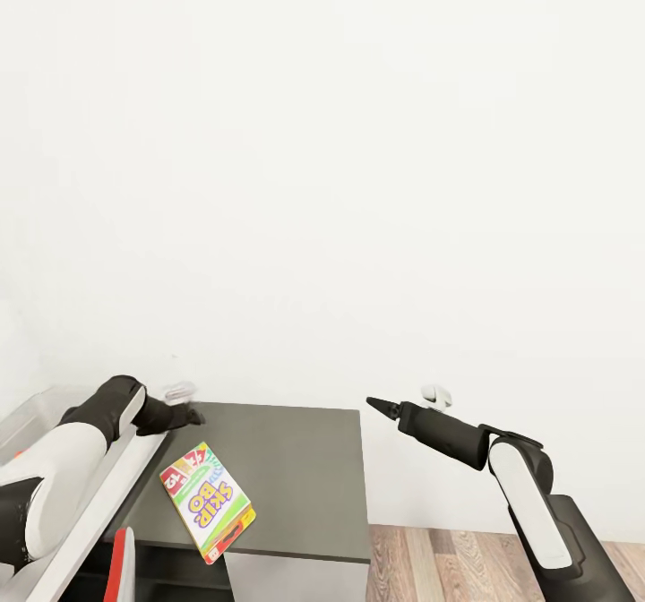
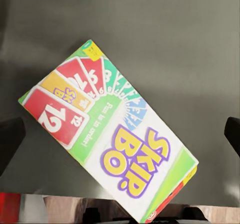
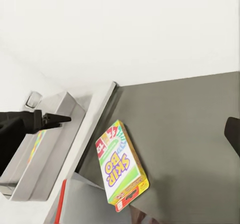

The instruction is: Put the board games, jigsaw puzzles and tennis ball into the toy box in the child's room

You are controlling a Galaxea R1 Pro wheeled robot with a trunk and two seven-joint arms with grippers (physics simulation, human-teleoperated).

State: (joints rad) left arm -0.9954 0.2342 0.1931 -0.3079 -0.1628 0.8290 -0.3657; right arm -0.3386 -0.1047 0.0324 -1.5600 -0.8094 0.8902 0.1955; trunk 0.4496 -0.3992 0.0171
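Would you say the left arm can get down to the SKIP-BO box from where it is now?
Probably yes. The left gripper hangs open above the SKIP-BO box, which lies flat on the dark grey surface with nothing over it. One corner overhangs the edge, so a grasp may tip it.

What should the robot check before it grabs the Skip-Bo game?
1. Left gripper open: ok, its fingers stand wide apart in the left wrist view.
2. SKIP-BO box free to grab: ok, it lies flat on the dark grey tabletop with nothing on it.
3. Box fully supported: not ok, one corner hangs over the tabletop's edge.
4. Toy box nearby: ok, it sits right beside the tabletop.
5. Right gripper out of the way: ok, it is well apart from the box.
6. Right gripper open: cannot tell.
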